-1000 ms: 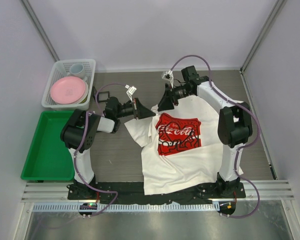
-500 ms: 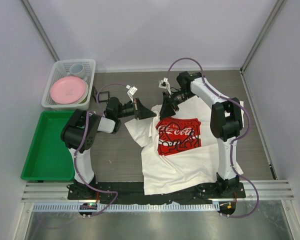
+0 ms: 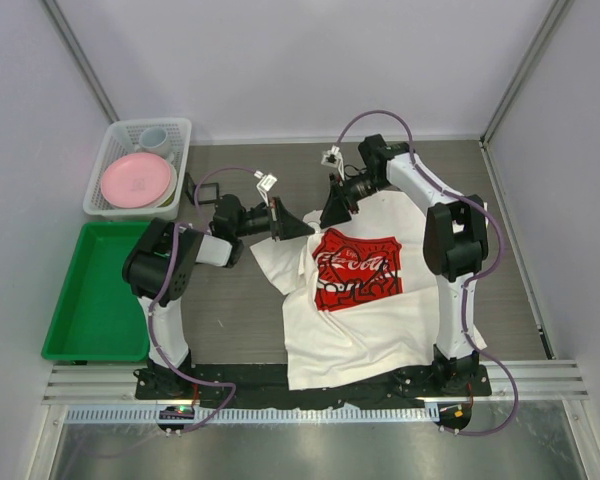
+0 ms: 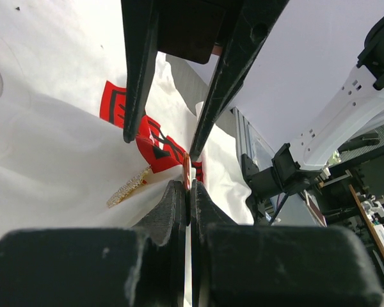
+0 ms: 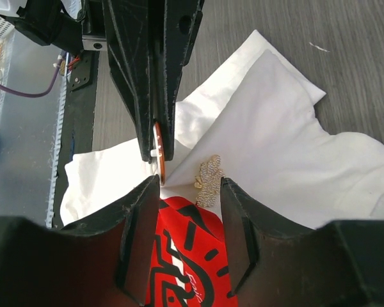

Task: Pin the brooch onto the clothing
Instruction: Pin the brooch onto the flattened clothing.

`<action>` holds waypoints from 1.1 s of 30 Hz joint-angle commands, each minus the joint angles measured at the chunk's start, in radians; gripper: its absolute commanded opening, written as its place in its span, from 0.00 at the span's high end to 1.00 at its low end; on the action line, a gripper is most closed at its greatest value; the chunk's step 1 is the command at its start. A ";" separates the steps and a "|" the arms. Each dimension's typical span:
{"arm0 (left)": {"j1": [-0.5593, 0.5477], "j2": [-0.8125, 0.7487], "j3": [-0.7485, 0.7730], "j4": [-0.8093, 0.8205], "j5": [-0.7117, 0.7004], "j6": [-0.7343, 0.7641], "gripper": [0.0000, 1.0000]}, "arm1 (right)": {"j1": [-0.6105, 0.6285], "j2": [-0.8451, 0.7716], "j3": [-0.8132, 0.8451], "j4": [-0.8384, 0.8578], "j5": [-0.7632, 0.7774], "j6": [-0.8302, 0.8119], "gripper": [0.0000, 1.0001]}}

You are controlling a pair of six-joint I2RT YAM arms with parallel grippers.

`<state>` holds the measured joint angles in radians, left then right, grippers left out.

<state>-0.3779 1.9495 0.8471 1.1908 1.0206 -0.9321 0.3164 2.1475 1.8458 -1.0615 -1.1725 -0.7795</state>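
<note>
While the left end effector is pressed shut, its fingertips pinch a thin coppery disc seen edge-on, and the white cloth of the T-shirt rises in a peak to those same tips. Whether the cloth itself is caught in that grip cannot be told. Directly facing it, tip to tip, the right end effector stands partly open and has hold of nothing. A gold, leaf-like brooch lies on the white fabric in the gap between the right end effector's fingers, just beside the disc and apart from both fingers. Just in front of the brooch, under the right end effector's fingers, begins the shirt's red print. The rest of the shirt spreads over the tabletop mostly in front of and below both end effectors. Well to the left of the left end effector stand a white basket holding a pink plate and a green tray.
</note>
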 commanded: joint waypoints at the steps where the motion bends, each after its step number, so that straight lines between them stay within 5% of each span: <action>1: -0.010 -0.032 0.012 0.041 -0.008 0.023 1.00 | 0.000 -0.038 0.013 0.038 -0.024 0.026 0.52; 9: -0.012 -0.026 0.021 0.041 -0.010 0.024 1.00 | 0.013 -0.025 0.026 -0.115 -0.045 -0.131 0.50; 33: -0.029 -0.035 0.017 0.041 -0.005 0.024 1.00 | 0.024 0.002 0.058 -0.115 -0.029 -0.135 0.51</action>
<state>-0.4000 1.9495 0.8471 1.1908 1.0142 -0.9306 0.3344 2.1544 1.8793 -1.1748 -1.1889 -0.8890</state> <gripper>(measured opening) 0.034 0.522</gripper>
